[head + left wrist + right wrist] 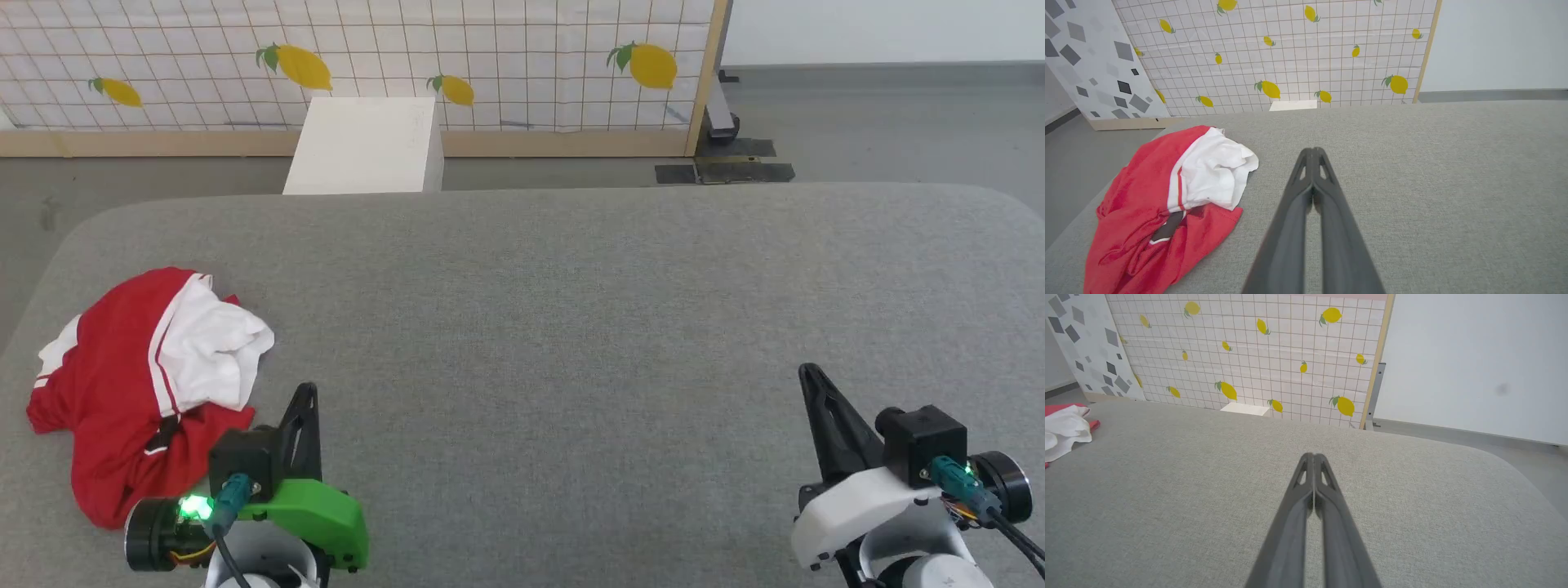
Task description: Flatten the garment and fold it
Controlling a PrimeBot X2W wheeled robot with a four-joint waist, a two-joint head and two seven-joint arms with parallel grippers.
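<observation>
Two grippers hovered low at the near side of a grey fabric-covered table (571, 310), each with its long dark fingers pressed together and nothing held between them. The left gripper (305, 394) sat at the near left, its closed tips pointing away from the robot. In the left wrist view the two fingers met along their length above bare grey cloth.

The garment (139, 392) lay in a crumpled heap at the table's left side, close to the edge. Its red body spread underneath, a white sleeve was bunched on top, and a red-and-white striped trim ran along the sleeve's seam. A small piece of black print showed in a fold near the middle. The heap lay just beside the left gripper, on its left. The left wrist view showed a strip of bare table between the fingers and the cloth.

The right gripper (808, 374) stood at the near right, well apart from the garment, also pinched closed over bare table.

Beyond the table's far edge a white box (363, 147) stood on the grey floor, in front of a gridded panel (506, 49) printed with lemons.
</observation>
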